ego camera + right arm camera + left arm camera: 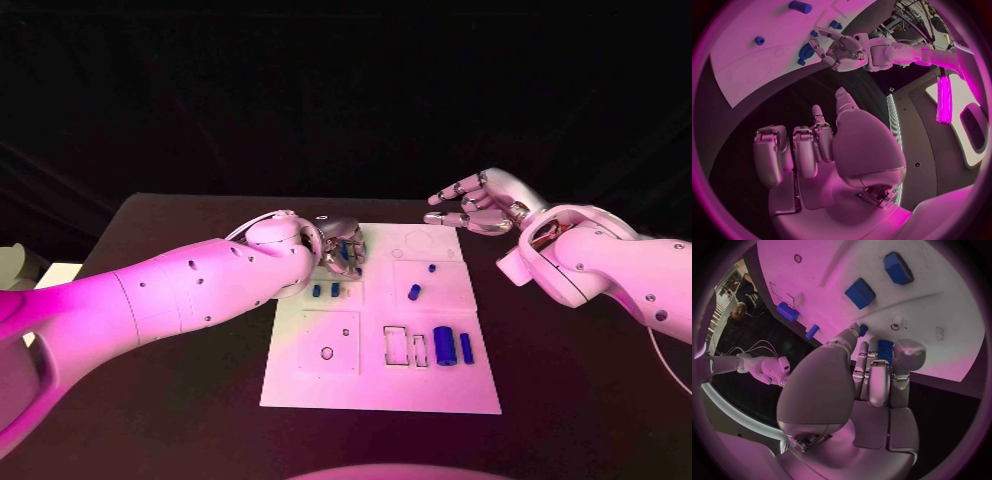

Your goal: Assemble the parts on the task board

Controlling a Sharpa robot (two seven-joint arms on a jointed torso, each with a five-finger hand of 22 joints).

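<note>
The white task board [378,378] lies in the middle of the black table. My left hand [340,247] hangs over its far left part, fingertips down on the board. A blue part [885,349] sits at its thumb and fingers, and it also shows at those fingertips as the blue part [807,50]. Two small blue parts [326,290] stand just in front of that hand. A thick blue cylinder [444,345] and a slim one [466,347] lie at the board's near right. My right hand [476,205] floats beyond the board's far right corner, fingers apart and holding nothing.
Two more blue parts [414,292] [431,268] sit in the board's right middle panel. Outlined slots [401,345] and a small hole [327,352] mark the near half. Bare black table [577,370] surrounds the board on both sides.
</note>
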